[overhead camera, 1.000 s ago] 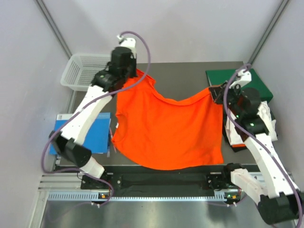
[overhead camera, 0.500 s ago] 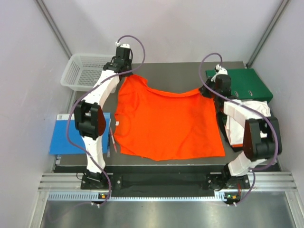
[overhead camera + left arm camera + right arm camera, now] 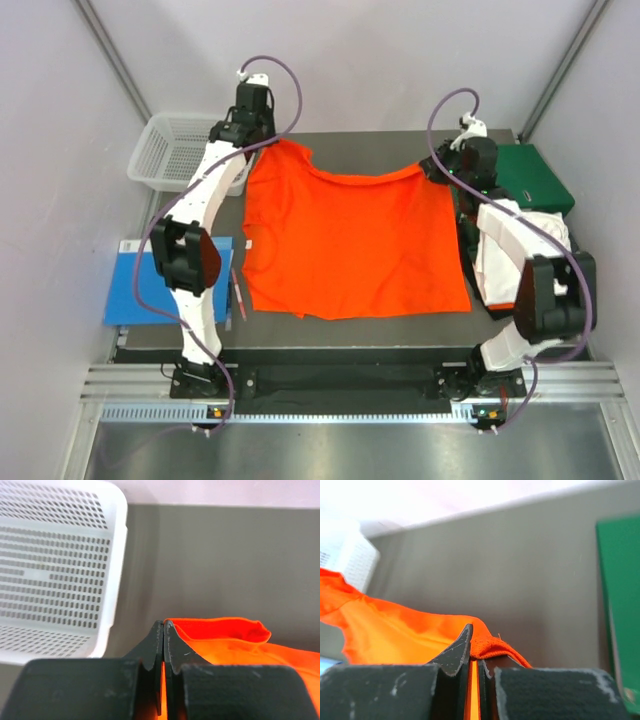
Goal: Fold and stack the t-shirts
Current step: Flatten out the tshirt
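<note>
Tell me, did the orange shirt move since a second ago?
Yes. The orange t-shirt slid farther back; its near hem no longer reaches the front edge of the table.

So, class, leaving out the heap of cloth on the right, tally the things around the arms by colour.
Orange t-shirt: 1
White basket: 1
Blue book: 1
Green binder: 1
Reddish thin stick: 1
Total: 5
</note>
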